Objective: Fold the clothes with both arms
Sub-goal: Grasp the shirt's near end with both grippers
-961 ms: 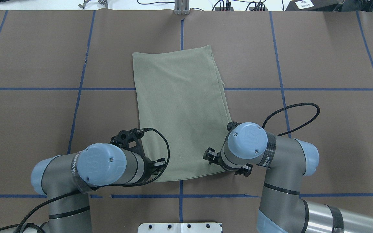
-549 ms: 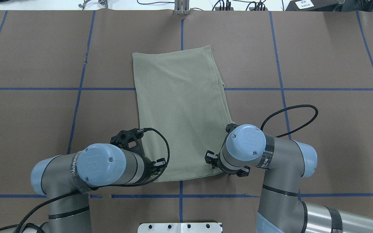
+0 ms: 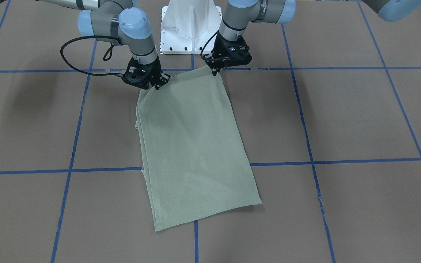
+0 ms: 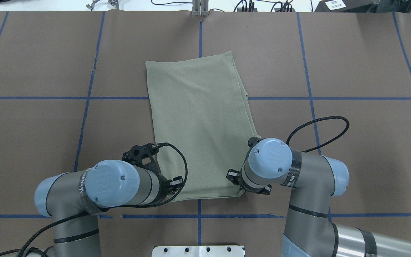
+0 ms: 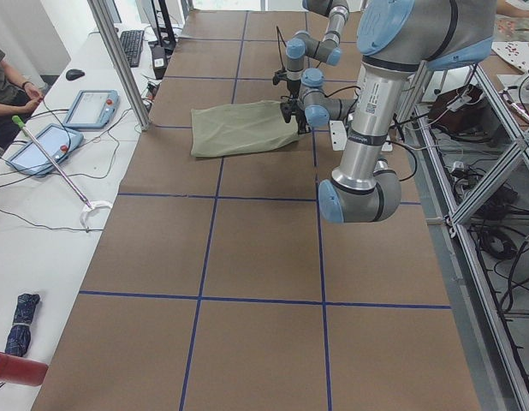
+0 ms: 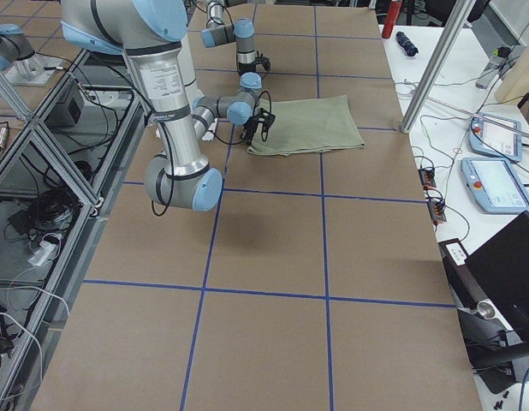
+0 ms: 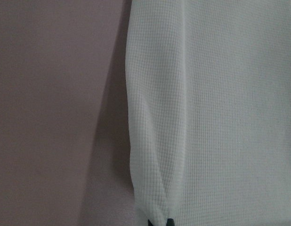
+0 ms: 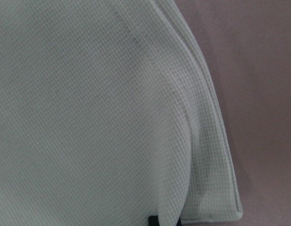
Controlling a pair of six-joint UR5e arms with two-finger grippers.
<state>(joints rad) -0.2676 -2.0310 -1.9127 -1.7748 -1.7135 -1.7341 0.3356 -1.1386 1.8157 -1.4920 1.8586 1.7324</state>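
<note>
As the shirt (image 4: 198,125) looks soft and limp, left claw (image 3: 216,70) and right claw (image 3: 158,85) clench its near corners.

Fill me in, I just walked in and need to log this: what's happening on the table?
Two robot arms are folding a green shirt, which lies as a long folded rectangle on the brown table. The left end effector and the right end effector each appear to pinch a corner of the edge nearest the robot, slightly raised. The far edge lies flat.
</note>
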